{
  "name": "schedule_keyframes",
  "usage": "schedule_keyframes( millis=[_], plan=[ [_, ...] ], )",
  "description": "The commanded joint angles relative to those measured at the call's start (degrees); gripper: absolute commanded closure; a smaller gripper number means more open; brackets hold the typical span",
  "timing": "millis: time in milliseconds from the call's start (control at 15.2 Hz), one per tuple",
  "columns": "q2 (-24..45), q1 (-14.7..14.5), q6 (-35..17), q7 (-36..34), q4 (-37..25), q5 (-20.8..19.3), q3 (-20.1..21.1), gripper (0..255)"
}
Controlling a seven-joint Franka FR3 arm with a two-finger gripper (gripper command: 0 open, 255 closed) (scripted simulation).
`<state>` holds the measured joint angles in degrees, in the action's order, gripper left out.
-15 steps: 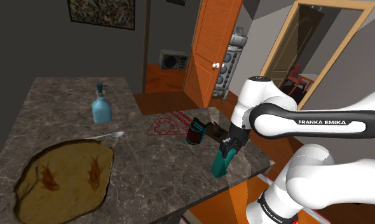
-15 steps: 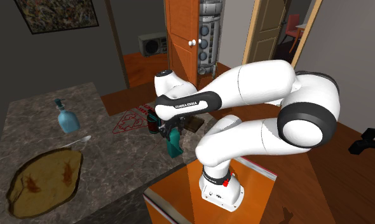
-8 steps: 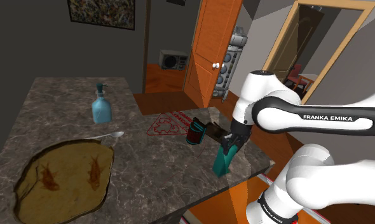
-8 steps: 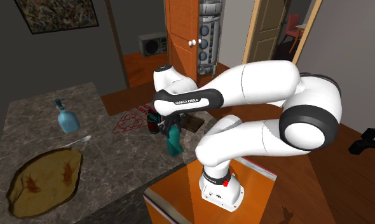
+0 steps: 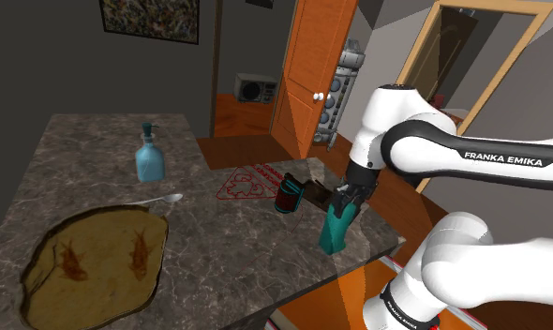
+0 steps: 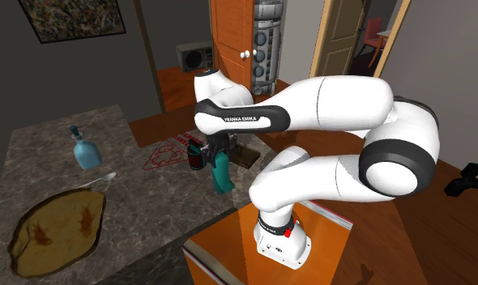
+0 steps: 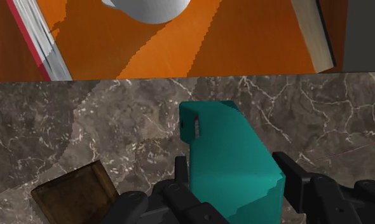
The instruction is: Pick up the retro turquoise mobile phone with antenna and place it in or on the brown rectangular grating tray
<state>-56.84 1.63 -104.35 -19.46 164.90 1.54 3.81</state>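
Phone: the turquoise phone (image 5: pixel 336 230) hangs nearly upright under the gripper (image 5: pixel 343 199); its lower end is close over the marble counter (image 5: pixel 78 150), near the counter's edge by the stand; I cannot tell whether it is clear of the stone

Fingers: the two black fingers (image 7: pixel 180 173) pinch the phone's body, one on each side; in the wrist view the body fills the whole gap between them and juts out well past the tips

Why held so: a hold at one end lets the long body dangle below the hand; to my judgement that leaves its free end ready to be lowered first

Tray: the brown tray (image 5: pixel 314 192) lies flat on the counter just beside the phone, between it and a dark cup (image 5: pixel 289 195); in the wrist view a corner of it shows near one finger

Why that suits: the carry looks short, a small sidestep and then a descent; the cup, touching or nearly touching the tray's far side, is what to avoid

Others: a red wire trivet (image 5: pixel 246 181) and a blue bottle (image 5: pixel 149 157) stand well apart from the phone
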Motion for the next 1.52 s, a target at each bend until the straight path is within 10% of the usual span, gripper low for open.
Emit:
schedule_keyframes(
  millis=[0,660,1452],
  plan=[
    [-0.5,0.0,1.9,0.0,-1.4,0.0,0.0,255],
    [-0.6,0.2,9.3,0.1,-8.7,-0.4,-0.4,255],
    [19.2,6.8,2.8,14.0,-22.9,-10.5,-13.8,255]
  ],
)
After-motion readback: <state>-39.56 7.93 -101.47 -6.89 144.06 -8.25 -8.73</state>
